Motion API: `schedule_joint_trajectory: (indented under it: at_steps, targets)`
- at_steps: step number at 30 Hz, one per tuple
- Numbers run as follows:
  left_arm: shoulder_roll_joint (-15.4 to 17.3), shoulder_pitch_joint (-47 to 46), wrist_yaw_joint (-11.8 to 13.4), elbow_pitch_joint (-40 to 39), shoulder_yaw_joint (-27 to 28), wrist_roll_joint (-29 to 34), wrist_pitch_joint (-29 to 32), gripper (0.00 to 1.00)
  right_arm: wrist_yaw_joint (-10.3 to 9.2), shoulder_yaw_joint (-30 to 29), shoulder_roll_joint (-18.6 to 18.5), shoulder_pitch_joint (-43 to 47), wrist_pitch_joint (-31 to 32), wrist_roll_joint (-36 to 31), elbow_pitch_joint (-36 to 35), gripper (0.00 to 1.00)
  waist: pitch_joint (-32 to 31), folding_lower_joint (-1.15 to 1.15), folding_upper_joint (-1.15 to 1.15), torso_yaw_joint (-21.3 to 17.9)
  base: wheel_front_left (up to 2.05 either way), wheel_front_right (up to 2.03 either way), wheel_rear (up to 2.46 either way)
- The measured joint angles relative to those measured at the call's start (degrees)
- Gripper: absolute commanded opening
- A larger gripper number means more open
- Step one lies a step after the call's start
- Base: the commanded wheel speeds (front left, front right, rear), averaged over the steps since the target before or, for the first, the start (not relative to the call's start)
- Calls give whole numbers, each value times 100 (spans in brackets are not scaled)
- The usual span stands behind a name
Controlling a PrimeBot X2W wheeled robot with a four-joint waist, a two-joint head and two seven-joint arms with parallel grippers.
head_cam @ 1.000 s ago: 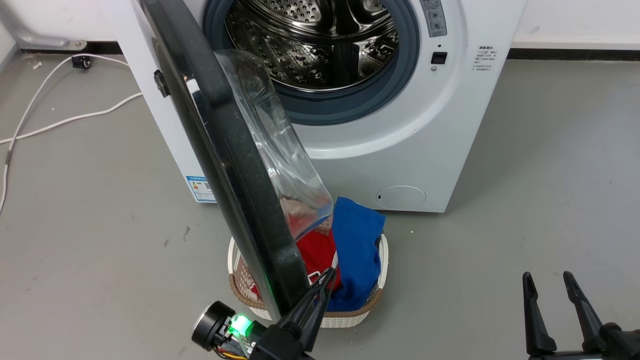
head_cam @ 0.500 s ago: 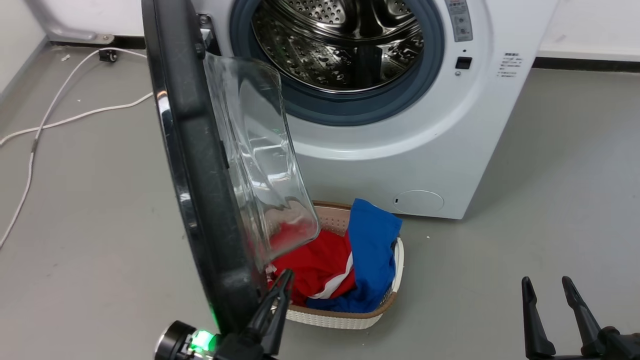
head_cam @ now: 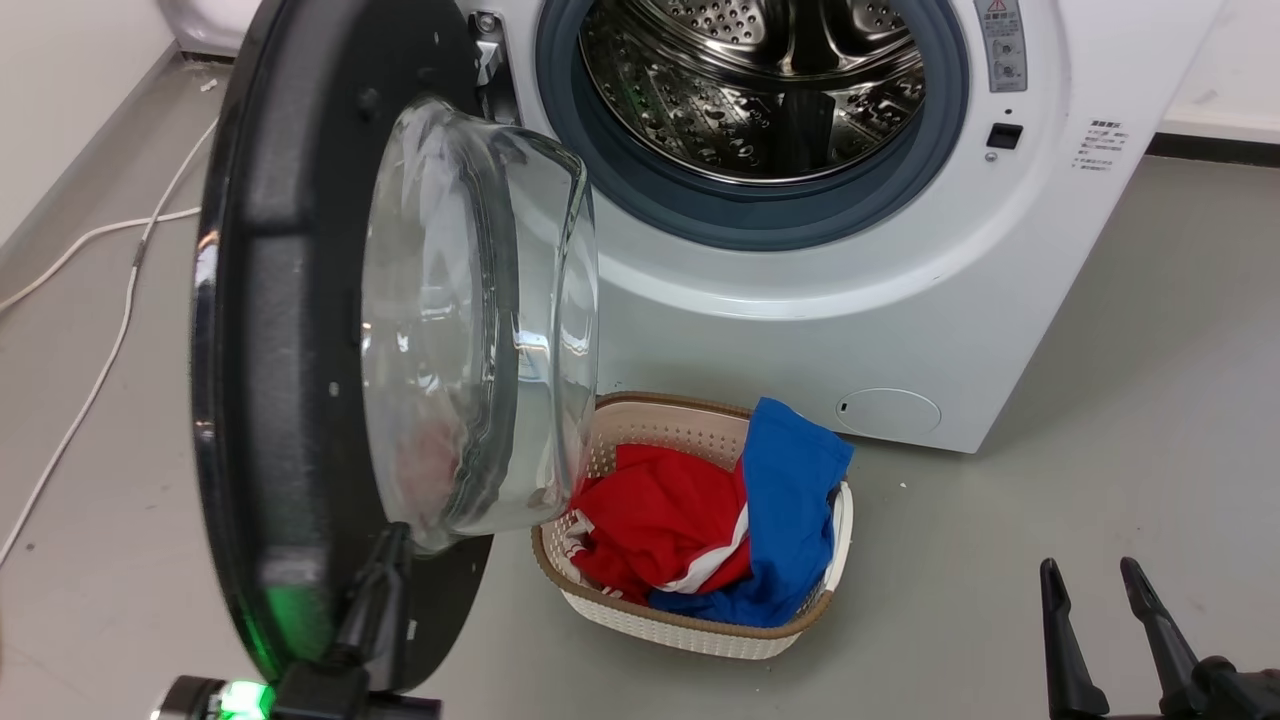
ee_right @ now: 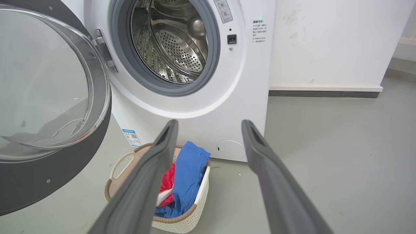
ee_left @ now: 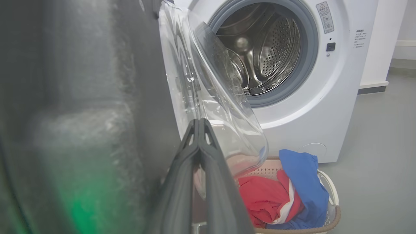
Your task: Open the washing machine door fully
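Left wrist view has the left gripper's (ee_left: 199,121) two dark fingers (ee_left: 182,182) pressed together at the tips with nothing between them. They lie close along the matte inner face of the washing machine door (ee_left: 81,81), just below its glass bowl (ee_left: 214,107). In the head view this gripper (head_cam: 395,532) rises at the door's (head_cam: 280,300) lower rim. The right gripper (ee_right: 209,123) hangs well apart from everything, fingers spread wide and holding nothing; it sits at the head view's lower right corner (head_cam: 1088,566).

The door is swung out on its hinge (ee_right: 104,48) at the left edge of the opening, clear of the steel drum (head_cam: 770,90) and grey gasket (head_cam: 700,215) of the washing machine (head_cam: 800,330). On the floor (head_cam: 1100,400), just before the machine's lower front edge, stands a basket (head_cam: 690,635) with a red cloth (head_cam: 670,510) and a blue cloth (head_cam: 795,500).
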Motion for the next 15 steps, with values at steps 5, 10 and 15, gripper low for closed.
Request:
schedule_joint_trajectory:
  at_steps: [5, 10, 15]
  targets:
    - [110, 57, 80, 3, 392, -75, 0, 0, 0, -10, 0, -10, 0, -8, -18, 100, 28, 0, 0, 54, 0, 0, 0]
    - [221, 64, 81, 38, 743, -147, 0, 0, 0, 3, 0, -16, 1, -30, -29, 100, 64, 0, 0, 55, 0, 0, 0]
    - [236, 24, 145, 100, 1093, -202, -1, 0, 0, 5, 0, -36, 1, -52, -36, 100, 131, 0, 0, 28, 0, 0, 0]
